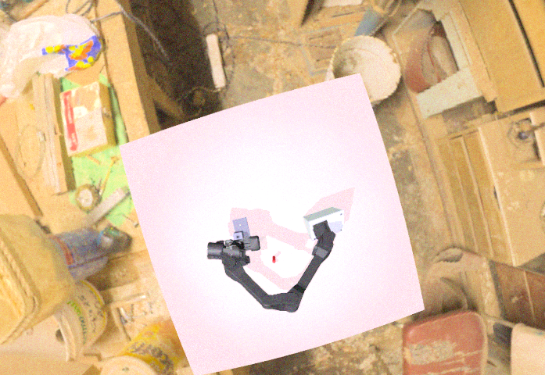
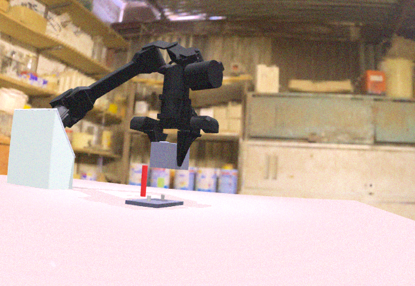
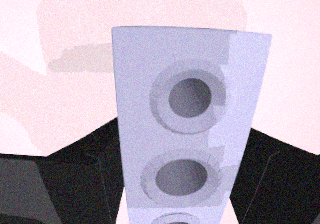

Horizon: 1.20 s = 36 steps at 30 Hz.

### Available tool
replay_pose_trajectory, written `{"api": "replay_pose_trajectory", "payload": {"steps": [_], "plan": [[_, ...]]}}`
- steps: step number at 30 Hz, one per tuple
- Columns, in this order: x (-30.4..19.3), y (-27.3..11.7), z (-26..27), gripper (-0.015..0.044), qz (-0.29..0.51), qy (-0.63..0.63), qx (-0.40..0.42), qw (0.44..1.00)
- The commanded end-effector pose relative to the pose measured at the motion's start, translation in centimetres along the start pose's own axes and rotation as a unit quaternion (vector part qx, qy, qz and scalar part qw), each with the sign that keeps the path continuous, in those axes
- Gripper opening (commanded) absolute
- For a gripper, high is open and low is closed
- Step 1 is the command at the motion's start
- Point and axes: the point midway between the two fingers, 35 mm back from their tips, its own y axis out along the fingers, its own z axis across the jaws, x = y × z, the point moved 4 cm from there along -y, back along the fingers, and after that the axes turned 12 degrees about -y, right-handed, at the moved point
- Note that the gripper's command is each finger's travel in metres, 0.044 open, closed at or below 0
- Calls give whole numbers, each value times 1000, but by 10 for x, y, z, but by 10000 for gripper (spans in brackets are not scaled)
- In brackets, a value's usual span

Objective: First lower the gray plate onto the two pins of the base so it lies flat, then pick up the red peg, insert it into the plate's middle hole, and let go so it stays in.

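Risk: gray plate (image 2: 165,155) hangs above base (image 2: 154,202), holes not yet lined up w/ the two pins (image 2: 162,196); lowering off-axis could jam on a pin tip or leave it tilted. Red peg (image 2: 143,180) stands upright just beside base, could get knocked over. End effector (image 2: 170,148) clamped on plate, pointing down, forearm reaching out from the pedestal (image 2: 38,148) on table (image 2: 214,242).
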Motion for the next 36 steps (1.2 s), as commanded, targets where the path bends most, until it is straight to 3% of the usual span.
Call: {"api": "replay_pose_trajectory", "payload": {"steps": [1,12,36], "plan": [[-11,5,4,0,2,-8,0,1000],[-35,21,13,0,2,-33,0,999],[-36,21,13,0,2,-34,0,999]]}}
